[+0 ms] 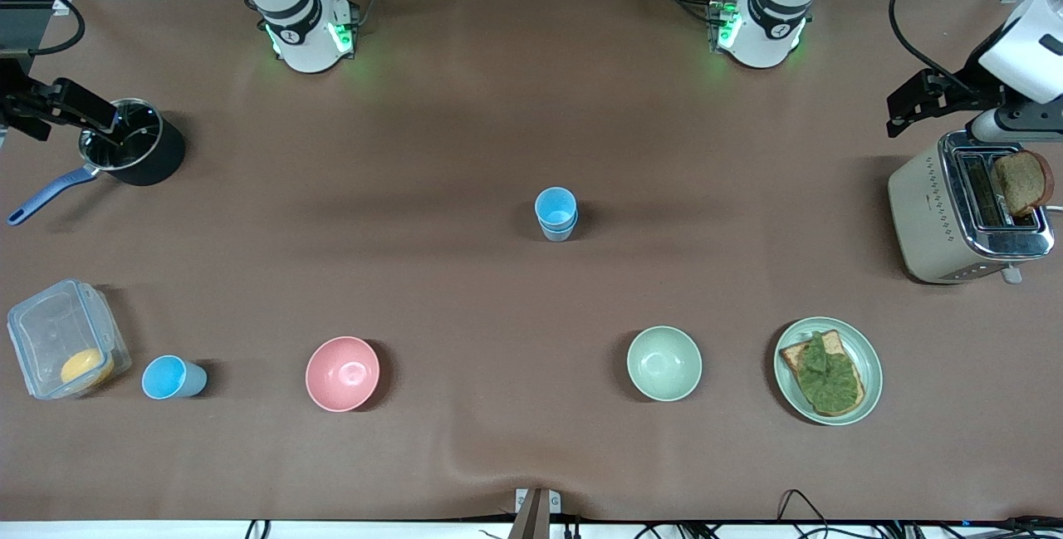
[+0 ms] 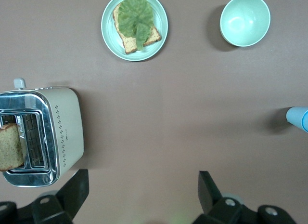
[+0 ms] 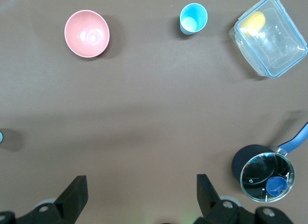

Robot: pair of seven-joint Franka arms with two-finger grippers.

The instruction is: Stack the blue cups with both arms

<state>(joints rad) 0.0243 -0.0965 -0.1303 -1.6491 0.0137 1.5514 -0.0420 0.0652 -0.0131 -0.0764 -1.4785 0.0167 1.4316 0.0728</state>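
Observation:
Two blue cups stand nested in one stack (image 1: 555, 213) at the middle of the table; its edge shows in the left wrist view (image 2: 299, 119). A third blue cup (image 1: 172, 377) stands upright near the front camera, between the clear container and the pink bowl, and it also shows in the right wrist view (image 3: 193, 18). My left gripper (image 1: 913, 103) hangs open and empty over the table beside the toaster (image 2: 143, 180). My right gripper (image 1: 91, 115) hangs open and empty over the table beside the black pot (image 3: 142, 183).
A toaster (image 1: 955, 215) with bread stands at the left arm's end. A plate of toast (image 1: 864, 356), a pale green bowl (image 1: 663, 363) and a pink bowl (image 1: 342, 373) line the front. A clear container (image 1: 50, 331) and a black pot (image 1: 145, 157) are at the right arm's end.

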